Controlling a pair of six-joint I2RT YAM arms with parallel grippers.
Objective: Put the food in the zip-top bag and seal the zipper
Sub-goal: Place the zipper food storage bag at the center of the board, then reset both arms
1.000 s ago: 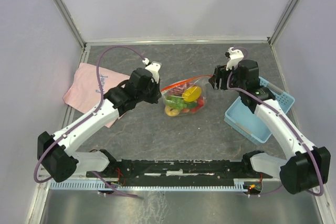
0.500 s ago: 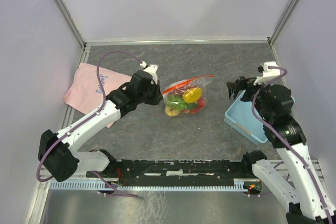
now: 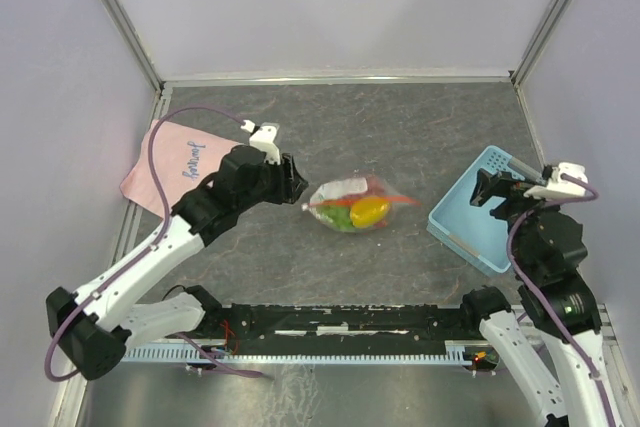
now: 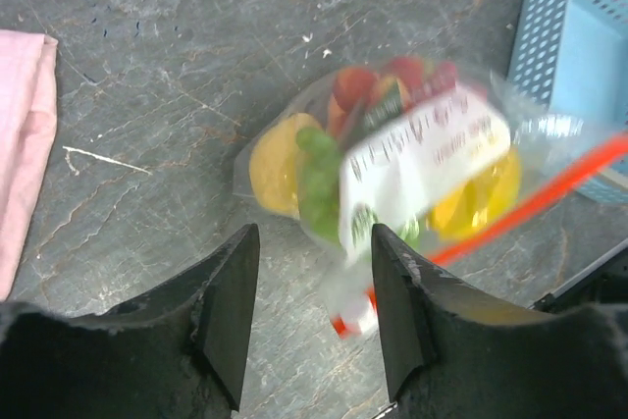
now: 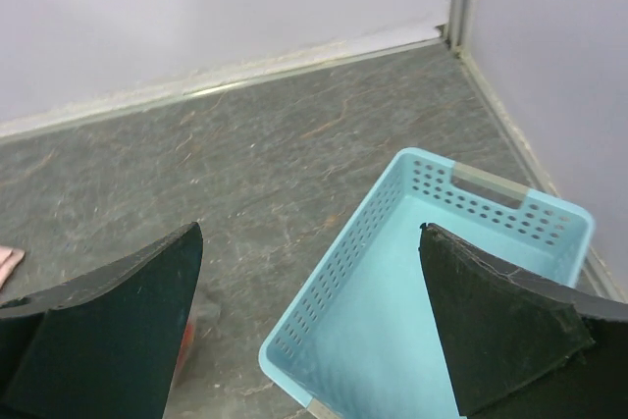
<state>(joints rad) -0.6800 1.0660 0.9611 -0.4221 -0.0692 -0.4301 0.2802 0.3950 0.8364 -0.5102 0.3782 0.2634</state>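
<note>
The zip-top bag (image 3: 350,195) is falling toward the table mid-scene with the food (image 3: 369,211) inside: yellow, green and red pieces. In the left wrist view the bag (image 4: 392,159) is blurred, white label up, and its orange-red zipper (image 4: 535,203) runs off to the right. My left gripper (image 3: 298,179) stands open just left of the bag. Its fingers (image 4: 232,301) flank the bag's near corner without touching it. My right gripper (image 3: 484,187) hangs wide open over the blue basket, holding nothing.
A light-blue basket (image 3: 465,219) with nothing in it sits at the right, below the right gripper (image 5: 309,326). A pink cloth (image 3: 168,162) lies at the left by the wall. Enclosure walls stand close on three sides.
My left gripper opened and let go of the bag. The bag dropped toward the table. The right arm pulled away right, over the basket, its jaws spreading wide.
</note>
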